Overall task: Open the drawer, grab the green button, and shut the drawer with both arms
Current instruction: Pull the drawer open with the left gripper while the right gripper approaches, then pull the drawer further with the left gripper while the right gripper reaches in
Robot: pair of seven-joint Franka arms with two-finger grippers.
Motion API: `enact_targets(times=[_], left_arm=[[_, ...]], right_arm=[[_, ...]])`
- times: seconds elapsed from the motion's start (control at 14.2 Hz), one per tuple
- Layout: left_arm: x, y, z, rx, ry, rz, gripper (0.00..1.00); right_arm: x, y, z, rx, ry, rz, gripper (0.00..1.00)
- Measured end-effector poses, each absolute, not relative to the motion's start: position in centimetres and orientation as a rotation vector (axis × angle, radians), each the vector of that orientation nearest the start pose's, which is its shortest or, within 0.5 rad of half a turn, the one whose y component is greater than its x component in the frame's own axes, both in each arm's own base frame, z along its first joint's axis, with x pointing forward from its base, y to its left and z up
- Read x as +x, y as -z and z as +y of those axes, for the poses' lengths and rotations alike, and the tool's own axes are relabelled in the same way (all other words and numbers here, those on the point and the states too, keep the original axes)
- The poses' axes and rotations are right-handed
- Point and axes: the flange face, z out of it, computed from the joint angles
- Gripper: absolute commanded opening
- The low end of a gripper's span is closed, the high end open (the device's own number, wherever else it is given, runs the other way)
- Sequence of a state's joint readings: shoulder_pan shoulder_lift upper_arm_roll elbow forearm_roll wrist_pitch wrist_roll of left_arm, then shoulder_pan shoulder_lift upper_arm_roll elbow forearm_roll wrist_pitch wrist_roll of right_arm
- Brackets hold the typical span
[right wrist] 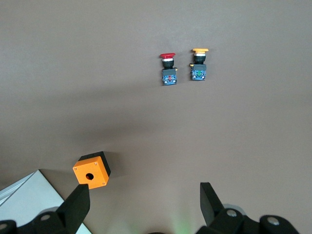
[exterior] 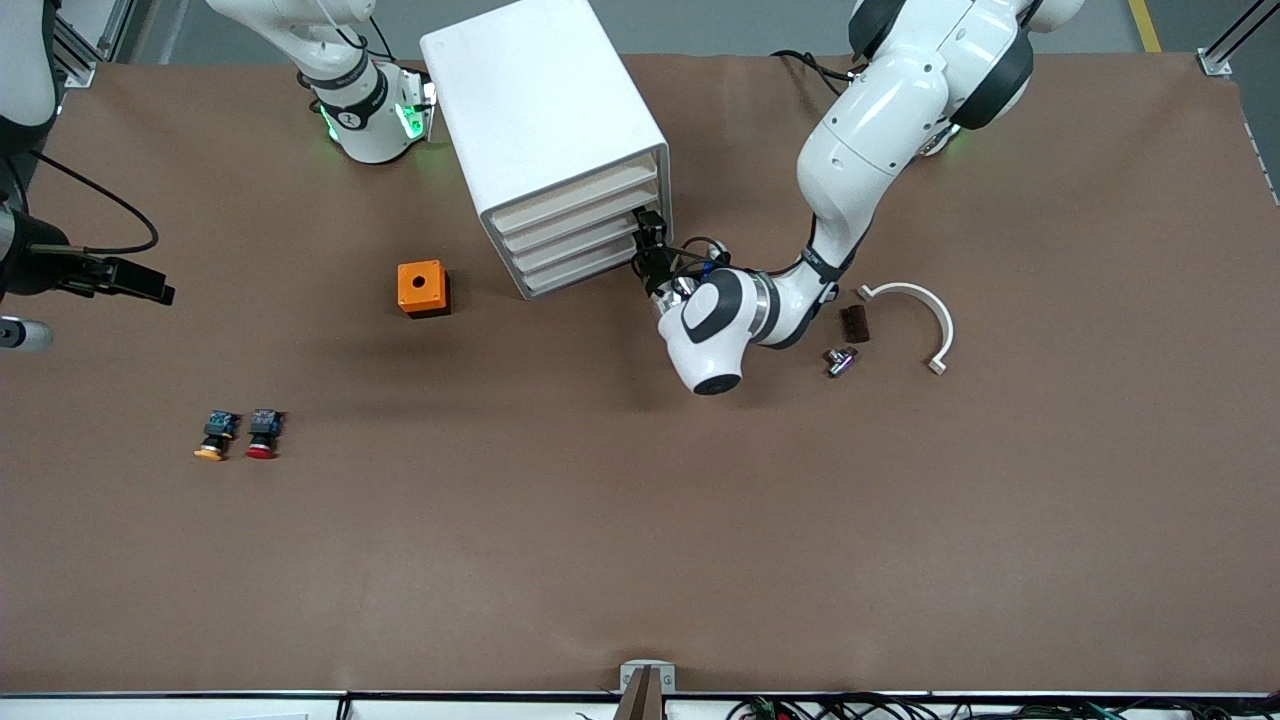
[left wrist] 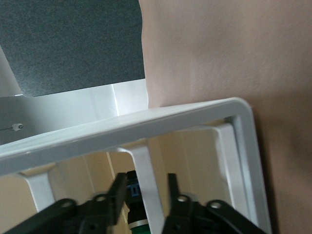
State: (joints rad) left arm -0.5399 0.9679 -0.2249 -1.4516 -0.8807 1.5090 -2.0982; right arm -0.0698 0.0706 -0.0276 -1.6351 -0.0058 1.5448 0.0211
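Two fingers of the left gripper [left wrist: 146, 179] are seen narrowly parted at the drawer cabinet [exterior: 540, 130] in the upper middle of the front view. A white rib [left wrist: 140, 157] and the green-capped button [left wrist: 133, 207], low in the left wrist view, are flanked; no firm pinch is shown. If the rib is clamped along with the button, the button could be jammed or squeezed out. The right gripper [right wrist: 144, 195], jaws spread wide, is held waiting above the table near the orange box [right wrist: 91, 170].

Three buttons: one green [left wrist: 138, 222], one red [exterior: 263, 434], one yellow-orange [exterior: 214, 436]. One orange box [exterior: 422, 288]. One white drawer cabinet [exterior: 548, 140]. One white curved bracket [exterior: 918, 318]. Two arms.
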Motion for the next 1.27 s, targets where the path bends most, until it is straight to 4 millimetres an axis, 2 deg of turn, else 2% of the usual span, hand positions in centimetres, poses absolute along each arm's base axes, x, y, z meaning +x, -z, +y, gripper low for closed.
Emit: enact_targets(times=[0.07, 0.28, 0.56, 0.84, 1.06, 1.27], left_arm=[[41.1, -13.0, -48.8, -1.329, -1.414, -1.586, 0.21], [41.4, -12.7, -48.6, -1.324, -1.411, -1.594, 0.17], [42.9, -12.7, -47.7, -1.295, -1.432, -1.635, 0.18], [46.7, -13.0, -45.4, -1.249, -1.474, -1.736, 0.20], [49.8, -13.4, -43.4, -1.214, -1.510, -1.826, 0.22], [51.9, -14.1, -42.5, -1.213, -1.533, -1.883, 0.22]], right_arm=[[56.3, -55.3, -5.4, -3.124, -0.252, 0.187, 1.00], [56.6, -55.2, -4.1, -3.091, -0.236, 0.236, 1.00], [57.1, -54.8, 0.5, -3.088, -0.239, 0.366, 1.00], [57.6, -53.7, 4.2, -3.086, -0.221, 0.455, 1.00], [57.5, -52.6, 9.0, -3.058, -0.213, 0.566, 1.00], [56.6, -50.5, 13.6, -3.037, -0.223, 0.599, 1.00]])
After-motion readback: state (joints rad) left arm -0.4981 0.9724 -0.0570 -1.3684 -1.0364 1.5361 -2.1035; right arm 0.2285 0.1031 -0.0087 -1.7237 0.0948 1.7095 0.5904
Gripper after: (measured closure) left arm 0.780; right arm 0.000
